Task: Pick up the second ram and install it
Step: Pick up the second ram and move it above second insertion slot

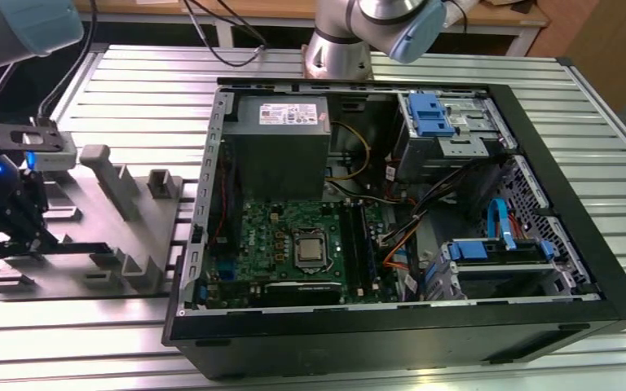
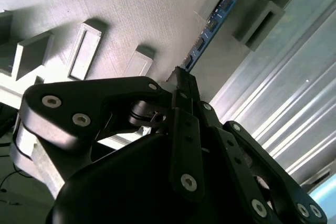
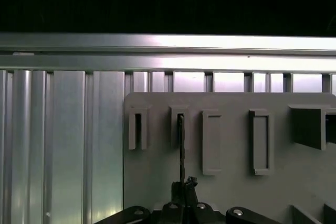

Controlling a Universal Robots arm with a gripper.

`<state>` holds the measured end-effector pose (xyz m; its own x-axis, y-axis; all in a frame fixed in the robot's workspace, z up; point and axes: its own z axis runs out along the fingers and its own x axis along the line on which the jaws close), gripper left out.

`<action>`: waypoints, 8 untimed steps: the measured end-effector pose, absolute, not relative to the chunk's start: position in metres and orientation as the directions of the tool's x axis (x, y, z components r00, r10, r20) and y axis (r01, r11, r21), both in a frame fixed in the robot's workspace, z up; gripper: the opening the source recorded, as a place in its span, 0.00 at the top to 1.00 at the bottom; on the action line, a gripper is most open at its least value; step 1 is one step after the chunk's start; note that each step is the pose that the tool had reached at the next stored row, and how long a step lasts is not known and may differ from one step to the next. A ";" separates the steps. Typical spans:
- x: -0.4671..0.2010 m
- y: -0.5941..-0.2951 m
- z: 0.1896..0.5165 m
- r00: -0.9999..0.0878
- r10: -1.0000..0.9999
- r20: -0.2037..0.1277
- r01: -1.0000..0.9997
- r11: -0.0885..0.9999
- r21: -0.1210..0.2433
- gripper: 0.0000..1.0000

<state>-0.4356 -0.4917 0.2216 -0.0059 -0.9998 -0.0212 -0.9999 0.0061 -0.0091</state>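
The second ram (image 2: 215,19) is a thin blue-green board strip held on edge just above a slot of the grey moulded fixture (image 2: 131,9). In the first wrist view the ram (image 3: 181,145) appears edge-on as a dark line running from a fixture pocket to the fingers. My gripper (image 2: 181,80) has its black fingers closed together on the near end of the strip. In the exterior view the gripper (image 1: 17,238) hangs over the fixture (image 1: 107,236) at the exterior view's left, well apart from the motherboard (image 1: 280,240) inside the open computer case.
The open black computer case (image 1: 574,244) lies on the ribbed aluminium table (image 1: 139,90), holding a power supply (image 1: 280,138), blue drive cages (image 1: 433,114) and loose cables (image 1: 400,236). Raised posts (image 1: 107,175) stand on the fixture. The arm's base (image 1: 341,49) is behind the case.
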 end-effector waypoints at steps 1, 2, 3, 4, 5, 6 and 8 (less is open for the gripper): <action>-0.436 -0.492 0.223 -0.006 -1.000 -0.021 -1.000 0.006 -0.009 0.89; -0.436 -0.492 0.225 -0.006 -1.000 -0.021 -1.000 0.006 -0.009 0.89; -0.436 -0.492 0.227 -0.006 -1.000 -0.021 -1.000 0.006 -0.009 0.89; -0.436 -0.492 0.230 -0.006 -1.000 -0.021 -1.000 0.006 -0.009 0.89; -0.436 -0.492 0.232 -0.006 -1.000 -0.021 -1.000 0.006 -0.009 0.89; -0.436 -0.492 0.235 -0.006 -1.000 -0.021 -1.000 0.006 -0.009 0.89; -0.436 -0.492 0.243 -0.006 -1.000 -0.021 -1.000 0.006 -0.009 0.89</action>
